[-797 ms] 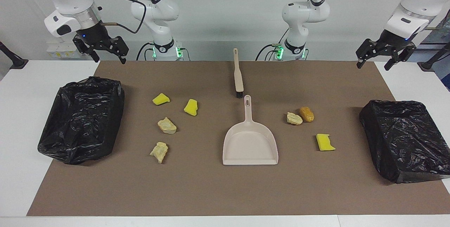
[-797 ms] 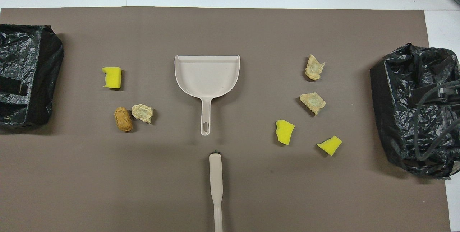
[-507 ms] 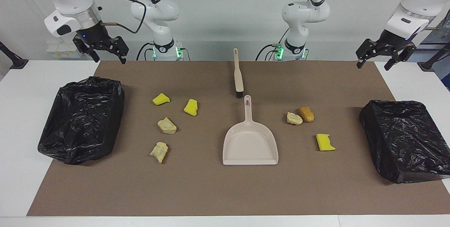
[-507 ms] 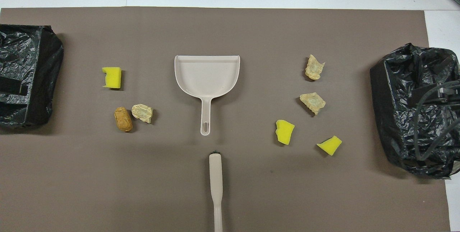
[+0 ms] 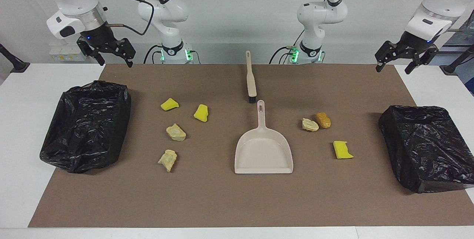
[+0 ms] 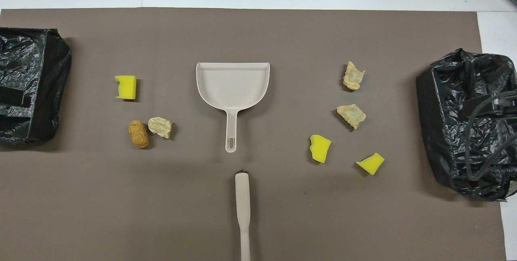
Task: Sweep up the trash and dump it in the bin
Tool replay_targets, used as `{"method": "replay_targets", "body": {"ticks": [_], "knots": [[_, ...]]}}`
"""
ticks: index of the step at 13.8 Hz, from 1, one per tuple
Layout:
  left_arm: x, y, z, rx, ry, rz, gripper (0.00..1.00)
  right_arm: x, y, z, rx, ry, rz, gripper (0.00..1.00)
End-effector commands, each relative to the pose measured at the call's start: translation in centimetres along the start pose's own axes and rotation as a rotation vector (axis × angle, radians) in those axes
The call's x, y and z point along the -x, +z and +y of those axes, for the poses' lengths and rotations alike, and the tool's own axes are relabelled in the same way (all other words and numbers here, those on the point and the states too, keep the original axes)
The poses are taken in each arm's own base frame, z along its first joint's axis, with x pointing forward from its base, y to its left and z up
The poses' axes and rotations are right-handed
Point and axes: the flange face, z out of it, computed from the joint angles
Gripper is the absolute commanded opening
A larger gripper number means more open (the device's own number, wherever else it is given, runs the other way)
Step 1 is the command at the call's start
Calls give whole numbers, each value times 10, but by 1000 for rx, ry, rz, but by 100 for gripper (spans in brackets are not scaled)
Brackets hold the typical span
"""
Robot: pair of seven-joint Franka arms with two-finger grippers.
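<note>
Seven trash pieces lie on the brown mat. Toward the right arm's end are two yellow sponge chunks [image 5: 169, 104] [image 5: 201, 113] and two beige lumps [image 5: 176, 132] [image 5: 167, 159]. Toward the left arm's end are a beige lump [image 5: 310, 125], an orange lump [image 5: 323, 120] and a yellow chunk [image 5: 342, 150]. The beige dustpan [image 5: 263, 150] [image 6: 233, 83] lies mid-mat, with its handle toward the robots. The brush [image 5: 251, 78] [image 6: 242, 204] lies nearer to the robots. My right gripper [image 5: 113, 61] and left gripper [image 5: 392, 69] hang open and empty over the bins. The right one shows in the overhead view.
A black bag-lined bin [image 5: 87, 124] [image 6: 468, 123] stands at the right arm's end. Another [image 5: 426, 146] [image 6: 28, 87] stands at the left arm's end. The brown mat [image 5: 222, 202] covers most of the white table. A cable [image 6: 484, 131] hangs over the right arm's bin.
</note>
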Motion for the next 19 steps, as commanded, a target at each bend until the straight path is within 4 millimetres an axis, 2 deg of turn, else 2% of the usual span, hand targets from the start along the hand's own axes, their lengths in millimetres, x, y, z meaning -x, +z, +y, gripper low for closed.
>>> {"method": "replay_targets", "body": {"ticks": [1, 10, 12, 14, 19], "knots": [[1, -2, 1, -14, -7, 2, 100, 1, -4, 0, -21, 0, -5, 100], [-1, 0, 16, -8, 14, 3, 100, 1, -3, -1, -21, -2, -6, 100], [0, 2, 33, -4, 43, -4, 100, 1, -3, 0, -21, 0, -6, 100], [1, 3, 38, -3, 28, -10, 100, 1, -3, 0, -21, 0, -6, 100], [4, 12, 74, -1, 64, -34, 100, 1, -3, 2, -17, 2, -6, 100]]}}
